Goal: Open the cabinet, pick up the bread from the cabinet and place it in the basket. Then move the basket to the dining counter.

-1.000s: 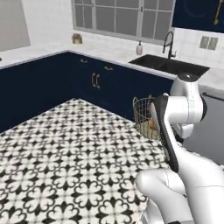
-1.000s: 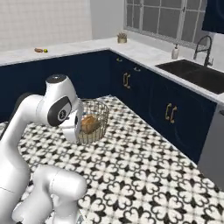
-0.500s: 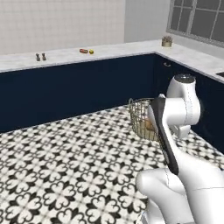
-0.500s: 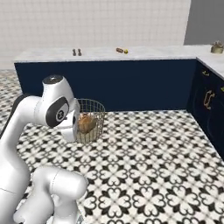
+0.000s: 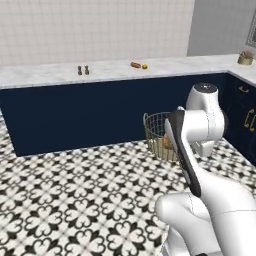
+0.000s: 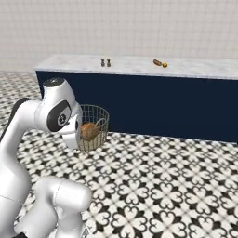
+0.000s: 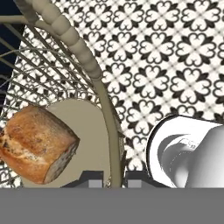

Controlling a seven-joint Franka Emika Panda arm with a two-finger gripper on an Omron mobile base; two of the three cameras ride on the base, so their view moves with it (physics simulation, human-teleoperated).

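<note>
My gripper (image 7: 114, 179) is shut on the rim of the brass wire basket (image 7: 105, 94), with one dark fingertip (image 7: 90, 179) inside the rim and the other outside. The basket (image 5: 156, 131) (image 6: 95, 122) hangs above the patterned floor, close in front of the arm. The golden-brown bread (image 7: 37, 142) (image 6: 89, 131) lies on the basket's bottom. Ahead stands the dining counter (image 5: 40, 76) (image 6: 195, 69), a long marble top over a plain navy front. The cabinet is partly in view at the right.
Two small brown shakers (image 5: 83, 70) (image 6: 106, 62) and a brown and yellow food item (image 5: 138, 65) (image 6: 159, 62) sit on the counter top. Navy drawers with brass handles (image 5: 246, 117) run along the right, with a small pot (image 5: 245, 58) above. Black-and-white floor tiles lie between me and the counter.
The whole picture has swung as the base turned: the sink corner and windows have left the views and the long plain-fronted counter now faces me. The basket with the bread stays in my grip.
</note>
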